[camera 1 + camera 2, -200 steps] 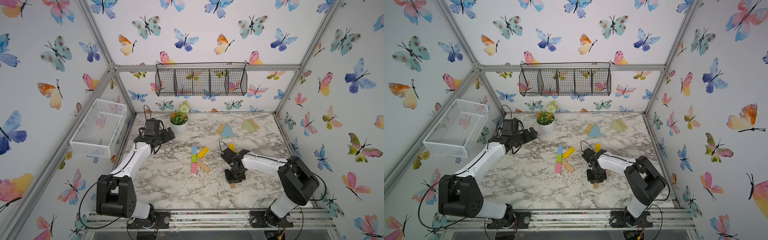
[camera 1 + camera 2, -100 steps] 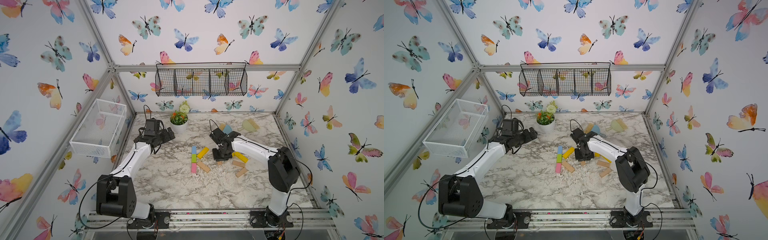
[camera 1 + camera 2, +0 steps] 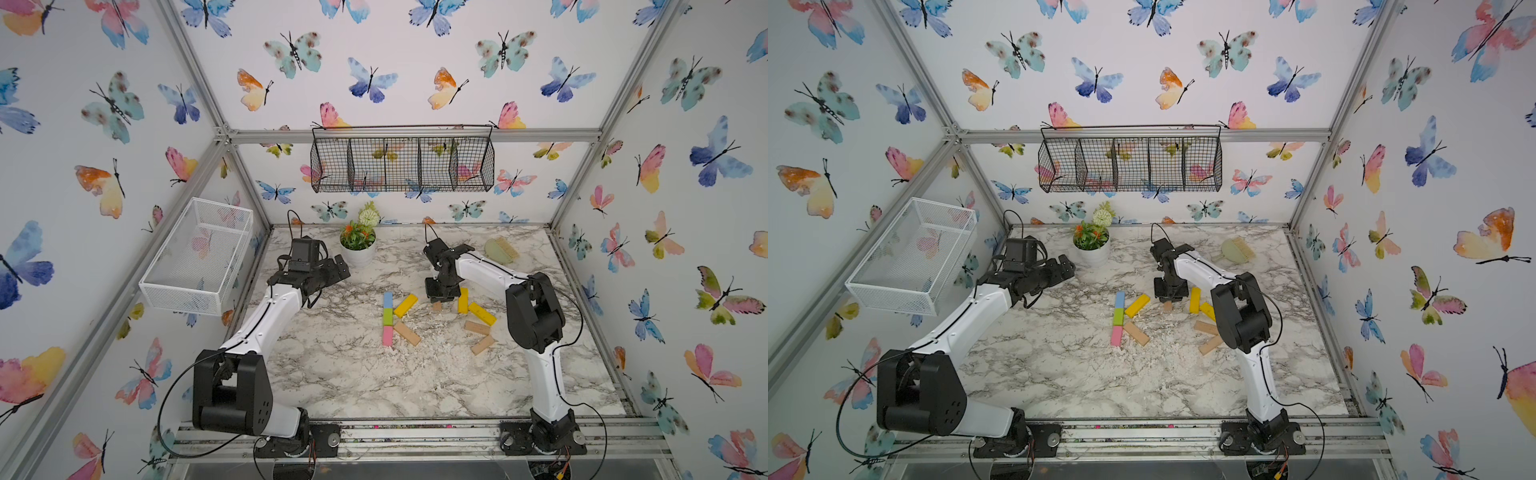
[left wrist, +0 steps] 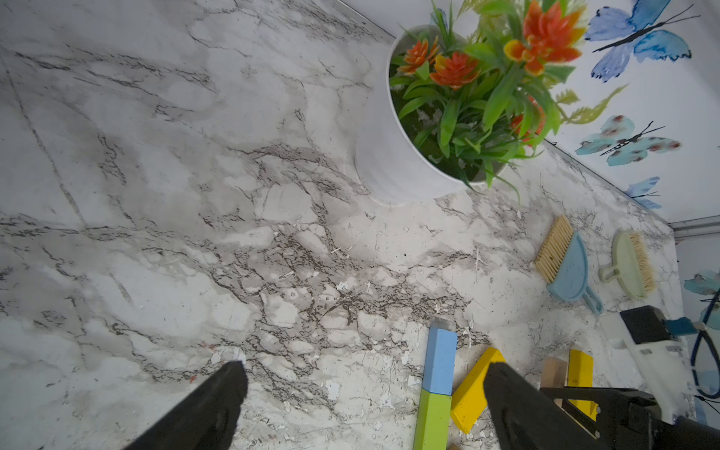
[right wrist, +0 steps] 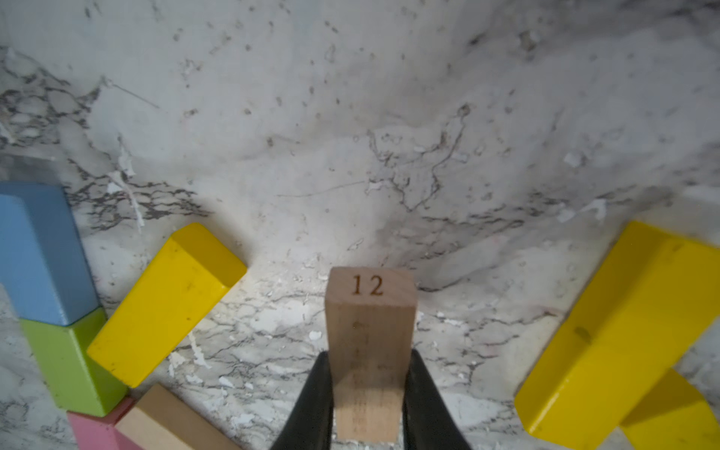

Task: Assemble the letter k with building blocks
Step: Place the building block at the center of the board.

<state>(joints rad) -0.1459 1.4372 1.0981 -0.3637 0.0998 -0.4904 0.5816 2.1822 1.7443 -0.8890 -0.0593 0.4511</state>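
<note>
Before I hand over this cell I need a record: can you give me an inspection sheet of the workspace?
Surface: marble table, strewn with white flecks.
Job's things: blue block, green block and pink block in a column; yellow block and tan block slant off it, forming a K. Four spare blocks lie loose by the right arm.
Clutter: plant pot, green dustpan, blue dustpan, all at the back.
Grippers: left gripper, jaws open, empty; right gripper, jaws shut on block 12.
Cables: black cables loop at both arm bases, off the blocks.
Surroundings: black basket on the back wall, white basket on the side wall.
</note>
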